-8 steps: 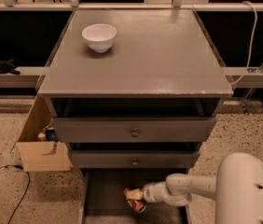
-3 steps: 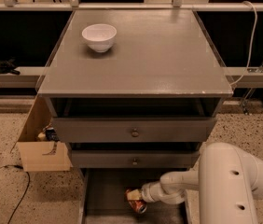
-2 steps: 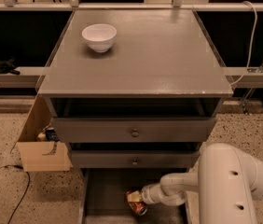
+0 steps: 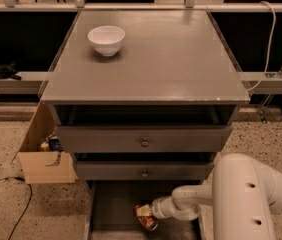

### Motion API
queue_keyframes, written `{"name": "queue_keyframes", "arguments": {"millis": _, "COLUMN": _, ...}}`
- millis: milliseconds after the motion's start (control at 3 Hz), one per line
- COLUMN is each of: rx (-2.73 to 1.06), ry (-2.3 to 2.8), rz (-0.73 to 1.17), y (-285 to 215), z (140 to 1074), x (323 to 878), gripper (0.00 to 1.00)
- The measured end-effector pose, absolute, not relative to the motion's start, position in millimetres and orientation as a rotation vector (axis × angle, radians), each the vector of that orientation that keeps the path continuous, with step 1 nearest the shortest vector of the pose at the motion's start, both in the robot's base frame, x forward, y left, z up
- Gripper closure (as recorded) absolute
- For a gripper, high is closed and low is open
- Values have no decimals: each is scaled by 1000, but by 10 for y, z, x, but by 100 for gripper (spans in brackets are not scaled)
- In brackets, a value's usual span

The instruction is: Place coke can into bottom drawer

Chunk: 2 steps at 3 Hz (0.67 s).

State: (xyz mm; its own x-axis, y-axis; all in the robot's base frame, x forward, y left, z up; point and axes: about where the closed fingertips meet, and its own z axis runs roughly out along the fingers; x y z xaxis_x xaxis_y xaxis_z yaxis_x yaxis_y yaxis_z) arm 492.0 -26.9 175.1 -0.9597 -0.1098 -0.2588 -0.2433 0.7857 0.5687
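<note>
The coke can (image 4: 146, 217), red-orange with a metal end, lies tilted low inside the bottom drawer (image 4: 112, 204), which is pulled out below the cabinet. My gripper (image 4: 151, 215) reaches in from the right at the end of the white arm (image 4: 201, 199) and sits right at the can. Whether the can rests on the drawer floor cannot be made out.
A white bowl (image 4: 106, 39) stands on the grey cabinet top (image 4: 171, 59) at the back left. Two upper drawers with round knobs (image 4: 144, 143) are above the open one. A cardboard box (image 4: 43, 156) sits on the floor to the left, near a black cable (image 4: 23, 209).
The white arm's large housing has shifted a little. The can and gripper stay at about the same spot in the bottom drawer.
</note>
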Motion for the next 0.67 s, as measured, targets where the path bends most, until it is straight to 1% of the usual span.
{"name": "queue_keyframes", "arguments": {"millis": 333, "rx": -277, "ry": 2765, "rz": 923, "y": -268, "z": 1751, "x": 4920, "gripper": 57}}
{"name": "queue_keyframes", "arguments": {"millis": 667, "rx": -277, "ry": 2765, "rz": 923, "y": -268, "z": 1751, "x": 4920, "gripper": 35}}
